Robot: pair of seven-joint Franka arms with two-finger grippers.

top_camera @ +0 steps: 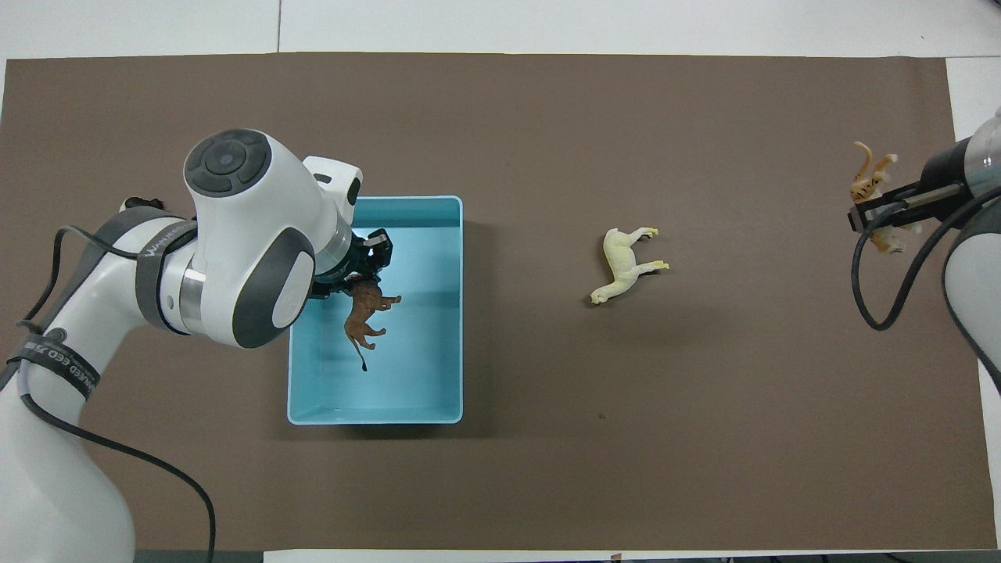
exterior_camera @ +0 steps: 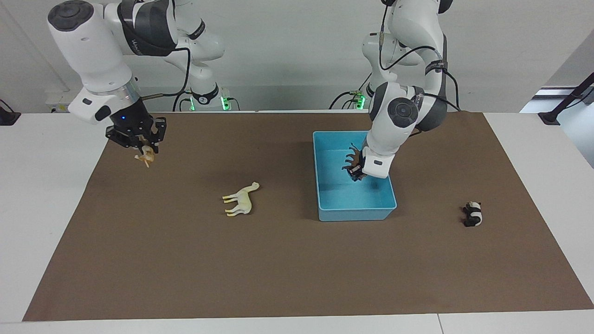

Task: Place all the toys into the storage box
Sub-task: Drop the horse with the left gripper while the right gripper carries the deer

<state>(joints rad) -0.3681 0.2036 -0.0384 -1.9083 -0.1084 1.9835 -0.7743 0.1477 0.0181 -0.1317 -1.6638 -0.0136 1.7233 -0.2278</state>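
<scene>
The storage box (exterior_camera: 325, 176) sits on the brown mat (exterior_camera: 297, 278) toward the left arm's end of the table, and you can see your left gripper (exterior_camera: 355, 170) lowered inside it, over its blue floor. That gripper is clamped on the lion (top_camera: 364, 313), which hangs from the fingers with its tail pointing toward the robots; from the facing view the figurine looks to be low in the box, though you cannot tell whether it touches the bottom. Your right gripper (exterior_camera: 147, 147) is up in the air over the edge of the mat at the right arm's end of the table, and it grips the tiger (exterior_camera: 146, 157), whose body dangles below the fingertips. The giraffe (exterior_camera: 241, 200) lies on its side on the mat, between the box and the right arm's end, well apart from both grippers and a little farther from the robots than the middle of the box. The panda (exterior_camera: 473, 214) also lies on the mat, beside the box toward the left arm's end of the table, apart from the box wall; in the overhead view your left arm (top_camera: 235, 242) covers nearly all of it. So you have two figurines held and two resting on the mat outside the box.
</scene>
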